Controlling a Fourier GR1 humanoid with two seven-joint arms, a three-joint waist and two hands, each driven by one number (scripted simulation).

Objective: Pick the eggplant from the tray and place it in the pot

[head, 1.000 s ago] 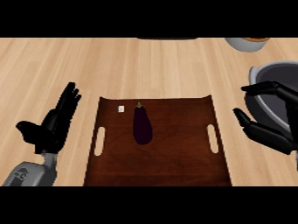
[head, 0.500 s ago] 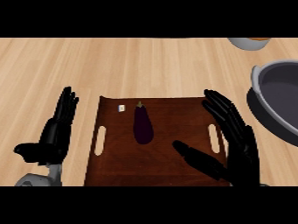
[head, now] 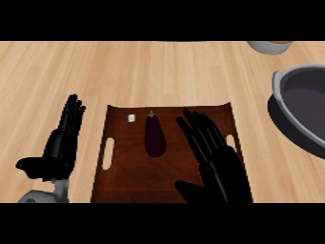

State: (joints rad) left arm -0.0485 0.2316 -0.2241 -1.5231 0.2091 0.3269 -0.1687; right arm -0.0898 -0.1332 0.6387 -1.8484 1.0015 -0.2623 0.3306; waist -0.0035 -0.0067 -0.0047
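Observation:
A dark purple eggplant [head: 154,136] lies lengthwise on the brown tray [head: 126,167], stem end pointing away from me. My right hand [head: 218,162] is open over the tray's right half, its straight fingers reaching up just right of the eggplant without touching it. The left hand [head: 59,145] is open on the counter just left of the tray, fingers up. The grey pot [head: 316,109] stands at the right edge, partly cut off.
A small white tag [head: 131,117] lies on the tray near its far left corner. A grey bowl with something orange in it [head: 270,46] shows at the top right. Bare wooden counter stretches beyond the tray.
My right hand has moved left from beside the pot onto the tray, ending close to the eggplant. The left hand has barely shifted. The eggplant has not moved.

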